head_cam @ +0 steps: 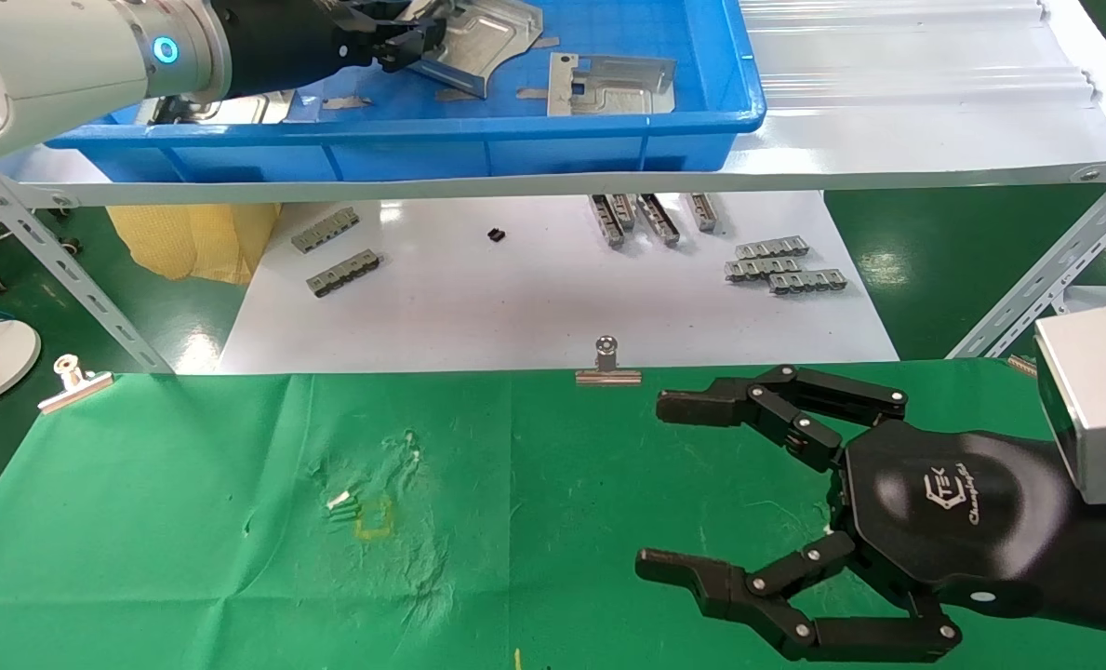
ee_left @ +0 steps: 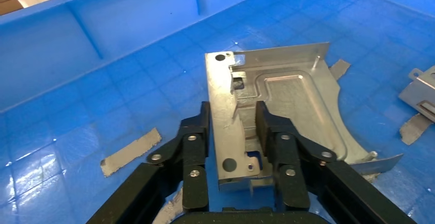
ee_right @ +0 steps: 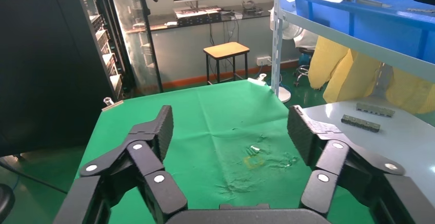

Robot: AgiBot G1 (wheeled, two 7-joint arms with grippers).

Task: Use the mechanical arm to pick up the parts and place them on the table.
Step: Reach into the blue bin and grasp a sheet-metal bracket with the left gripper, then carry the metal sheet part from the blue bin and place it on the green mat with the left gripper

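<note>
My left gripper reaches into the blue bin. In the left wrist view this gripper is shut on the bent edge flange of a shiny silver part, one finger on each side. The same part shows at the claw in the head view. A second part lies in the bin to its right and shows at the edge of the left wrist view. My right gripper hovers open and empty over the right of the green table; in the right wrist view this gripper faces the cloth.
Grey tape scraps lie on the bin floor. A white board below the shelf holds grey slotted bars. Binder clips pin the cloth's far edge. Slanted shelf braces stand at both sides. A yellowish mark is mid-table.
</note>
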